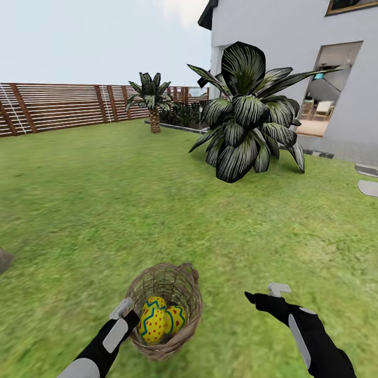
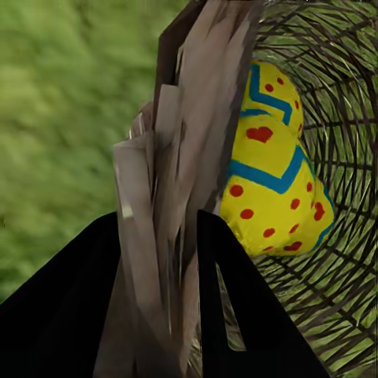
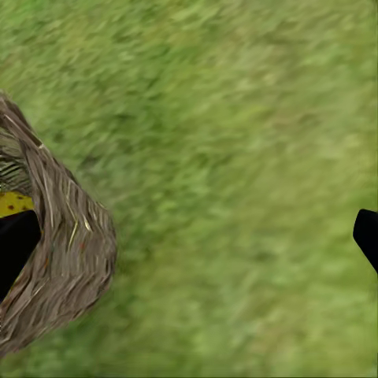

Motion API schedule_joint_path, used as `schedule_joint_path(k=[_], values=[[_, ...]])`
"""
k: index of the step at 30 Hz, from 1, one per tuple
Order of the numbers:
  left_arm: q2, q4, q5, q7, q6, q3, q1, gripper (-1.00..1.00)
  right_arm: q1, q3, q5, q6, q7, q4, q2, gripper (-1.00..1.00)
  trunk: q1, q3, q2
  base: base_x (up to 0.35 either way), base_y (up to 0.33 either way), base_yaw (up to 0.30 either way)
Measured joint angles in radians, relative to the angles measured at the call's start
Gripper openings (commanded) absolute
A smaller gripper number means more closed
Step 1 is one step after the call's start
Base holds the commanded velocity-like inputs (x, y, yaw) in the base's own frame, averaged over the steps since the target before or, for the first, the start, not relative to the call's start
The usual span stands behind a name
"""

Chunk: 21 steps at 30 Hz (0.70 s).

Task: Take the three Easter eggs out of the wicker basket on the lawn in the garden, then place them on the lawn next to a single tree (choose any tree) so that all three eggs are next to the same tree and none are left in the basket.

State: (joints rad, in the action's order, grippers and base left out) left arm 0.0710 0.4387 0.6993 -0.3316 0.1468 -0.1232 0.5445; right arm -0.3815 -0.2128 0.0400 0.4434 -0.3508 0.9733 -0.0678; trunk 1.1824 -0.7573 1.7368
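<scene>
Where the wide green lawn (image 1: 105, 210) runs back to a brown horizontal-slat wooden fence (image 1: 52, 107), a large dark-leaved bush with pale-streaked fronds (image 1: 247, 121) stands ahead to the right, before a white house wall (image 1: 294, 31). A small palm-like tree (image 1: 152, 97) stands by the fence, and grey stepping stones (image 1: 367, 181) lie at the right edge. Nothing lies between the arms and the small round brown wicker basket (image 1: 176, 286) held above the grass. Three yellow Easter eggs with blue zigzags and red dots (image 1: 155, 320) are clearly countable inside. The left gripper (image 2: 157, 260) has its black fingers (image 2: 236, 315) closed on the basket's rim, one inside, one outside. The right gripper (image 1: 262, 295) hangs open beside the basket, holding nothing.
</scene>
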Motion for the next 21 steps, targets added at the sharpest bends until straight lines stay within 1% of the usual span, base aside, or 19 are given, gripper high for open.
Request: schedule_joint_path(k=[1,3,4,5,7,8,10,15,17,21], values=[[0.002,-0.002,0.021,0.0,0.0,0.002,-0.001,-1.0,0.0,0.0,0.0,-0.002,0.0,-0.001,0.0,1.0,0.0,0.0,0.0,0.0,0.0,0.0],[0.003,0.0,0.004,-0.001,0.0,0.001,0.0,-1.0,0.0,0.0,0.0,-0.002,0.0,-0.002,0.0,1.0,0.0,0.0,0.0,0.0,0.0,0.0],[0.003,-0.001,0.017,0.0,0.0,0.002,0.0,-1.0,0.0,0.0,0.0,-0.002,0.0,-0.002,0.0,1.0,-0.004,0.003,-0.007,0.0,0.0,0.0],[0.004,0.001,0.011,0.0,-0.001,0.001,0.0,-1.0,0.0,0.0,0.001,-0.002,0.0,-0.003,0.0,1.0,-0.008,0.006,-0.014,0.0,0.0,0.0],[0.001,0.0,0.013,0.0,-0.002,0.0,0.0,-1.0,0.0,0.0,0.002,-0.002,0.0,-0.002,0.0,1.0,-0.015,0.012,-0.028,0.0,0.0,0.0],[0.001,0.0,0.007,-0.001,-0.002,0.0,0.0,-1.0,0.0,0.0,0.002,-0.002,0.0,-0.002,0.0,1.0,-0.019,0.016,-0.035,0.0,0.0,0.0],[0.003,0.0,0.014,-0.001,-0.002,0.001,0.0,-1.0,0.0,0.0,0.002,-0.002,0.0,-0.002,0.0,1.0,-0.027,0.022,-0.049,0.0,0.0,0.0],[0.005,0.0,0.01,-0.002,-0.002,0.001,0.0,-1.0,0.0,0.0,0.002,-0.002,0.0,-0.004,0.001,1.0,-0.046,0.037,-0.084,0.0,0.0,0.0],[0.005,0.001,0.011,-0.002,-0.002,0.001,0.0,-1.0,0.0,0.001,0.0,-0.004,0.0,-0.029,0.0,1.0,-0.054,0.044,-0.098,0.0,0.0,0.0],[0.008,0.001,0.01,-0.002,-0.002,0.002,0.0,-1.0,0.001,0.004,-0.004,-0.045,0.0,-0.087,-0.003,1.0,-0.069,0.056,-0.126,0.0,0.0,0.0]])
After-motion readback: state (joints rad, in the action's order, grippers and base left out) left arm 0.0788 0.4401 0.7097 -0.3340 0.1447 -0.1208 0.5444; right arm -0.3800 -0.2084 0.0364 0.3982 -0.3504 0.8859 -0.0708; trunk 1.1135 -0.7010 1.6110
